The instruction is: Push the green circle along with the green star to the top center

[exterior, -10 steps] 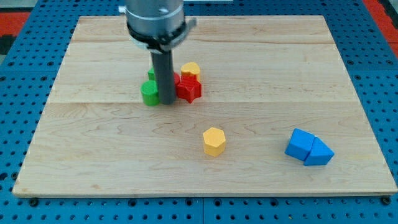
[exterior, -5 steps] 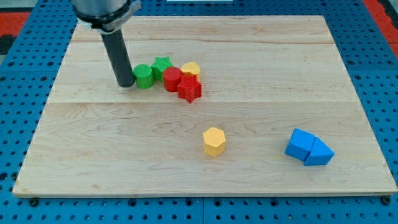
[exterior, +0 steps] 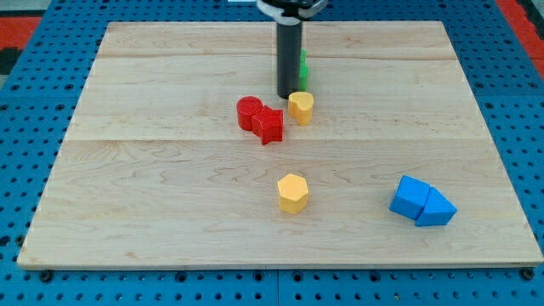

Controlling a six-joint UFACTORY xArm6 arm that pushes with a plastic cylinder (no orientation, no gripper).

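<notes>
My dark rod stands near the view's top centre, with my tip on the board. Green block parts show just past the rod's right side, mostly hidden behind it. I cannot tell the green circle from the green star there. My tip touches or nearly touches them on their lower-left side. A yellow block sits just below and right of my tip.
A red circle and a red star sit together lower left of my tip. A yellow hexagon lies lower on the board. Two blue blocks sit together at the lower right.
The rod moved from the left of the cluster to the view's top centre. The green blocks went up and right with it. The yellow block shifted right, the red ones slightly too.
</notes>
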